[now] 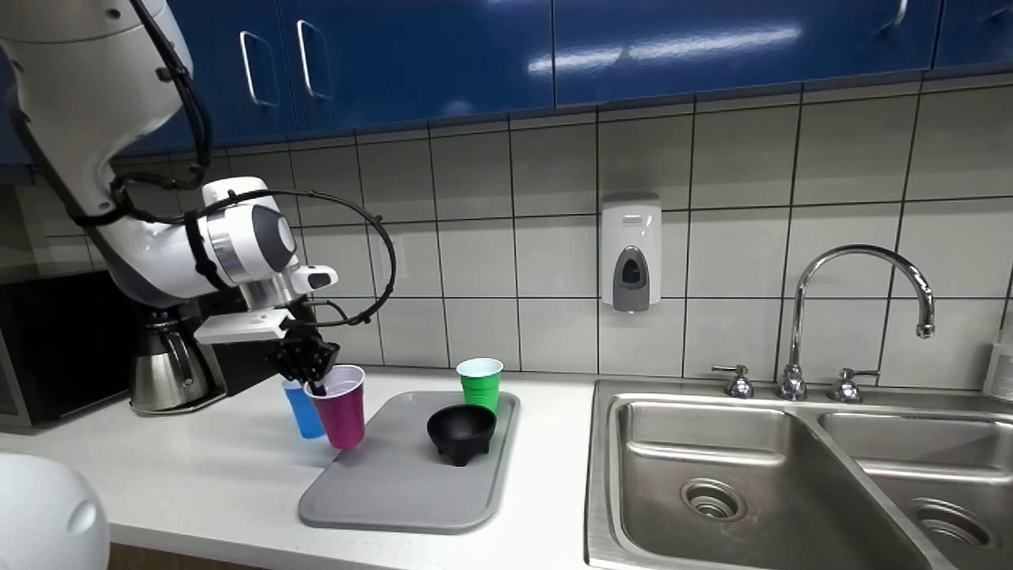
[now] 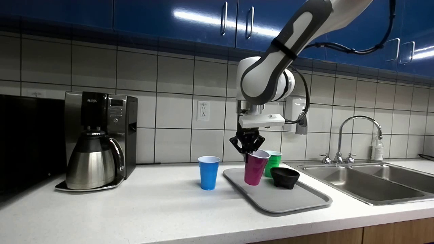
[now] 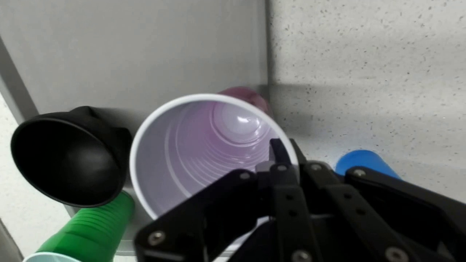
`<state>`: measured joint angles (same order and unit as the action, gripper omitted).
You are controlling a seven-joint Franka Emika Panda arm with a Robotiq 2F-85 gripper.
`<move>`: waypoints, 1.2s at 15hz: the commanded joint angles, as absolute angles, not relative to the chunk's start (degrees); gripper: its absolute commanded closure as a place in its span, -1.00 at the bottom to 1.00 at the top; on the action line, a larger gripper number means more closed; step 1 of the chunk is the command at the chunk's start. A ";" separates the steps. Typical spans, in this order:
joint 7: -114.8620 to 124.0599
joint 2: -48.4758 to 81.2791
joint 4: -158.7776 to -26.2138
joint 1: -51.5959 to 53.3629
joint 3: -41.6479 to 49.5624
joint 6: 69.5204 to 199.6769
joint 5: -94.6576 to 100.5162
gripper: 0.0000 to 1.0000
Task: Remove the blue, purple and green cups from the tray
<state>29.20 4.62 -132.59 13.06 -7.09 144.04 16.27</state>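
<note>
- Gripper [image 3: 288, 153] pinching purple cup [image 2: 255, 170] by rim, on side nearer blue cup [image 2: 208, 173].
- Cup slightly tilted, over tray [image 2: 288, 201], near edge facing blue cup.
- Likely next: sideways carry across that edge, down to counter [image 2: 142, 210], clear of blue cup.

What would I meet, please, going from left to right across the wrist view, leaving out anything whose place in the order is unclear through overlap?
Bowl → purple cup → blue cup.
</note>
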 commanded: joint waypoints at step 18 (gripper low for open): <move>18.34 12.38 -128.09 16.97 -12.06 146.86 8.02 0.99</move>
